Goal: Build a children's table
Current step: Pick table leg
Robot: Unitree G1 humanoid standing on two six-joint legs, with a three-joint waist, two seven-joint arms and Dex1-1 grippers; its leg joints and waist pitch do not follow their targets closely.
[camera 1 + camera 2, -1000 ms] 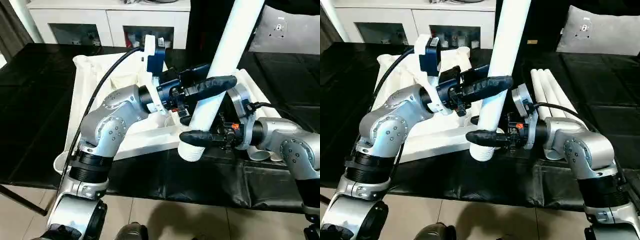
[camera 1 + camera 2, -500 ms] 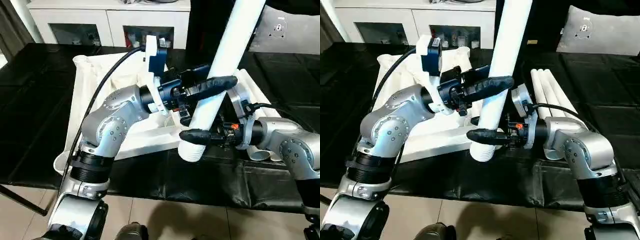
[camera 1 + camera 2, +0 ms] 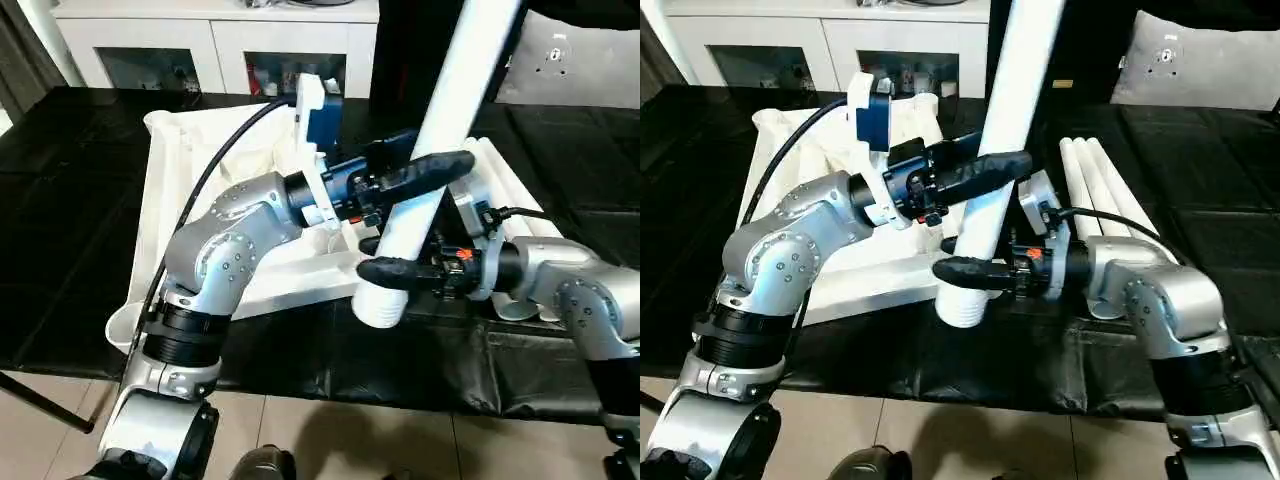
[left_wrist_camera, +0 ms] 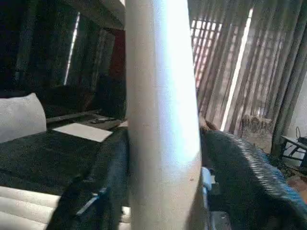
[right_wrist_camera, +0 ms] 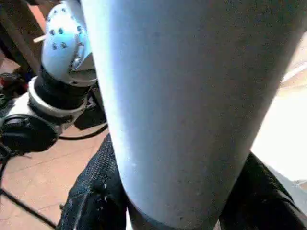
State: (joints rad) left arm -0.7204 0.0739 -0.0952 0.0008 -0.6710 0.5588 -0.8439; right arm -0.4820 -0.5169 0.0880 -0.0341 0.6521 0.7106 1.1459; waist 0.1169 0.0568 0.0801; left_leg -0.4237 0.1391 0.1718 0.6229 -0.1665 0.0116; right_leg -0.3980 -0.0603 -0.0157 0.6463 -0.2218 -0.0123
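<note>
Two grippers clamp one leg (image 3: 440, 130) | left gripper (image 3: 415, 180) above right gripper (image 3: 395, 270) | axis near-upright | wide end over tabletop (image 3: 200, 200) near-edge socket

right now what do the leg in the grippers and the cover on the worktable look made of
Table leg: looks like white moulded plastic, smooth with a soft sheen, and hollow, judging by its open ringed end. Worktable cover: probably thin black plastic sheet or coated fabric, since it creases and glints.
</note>
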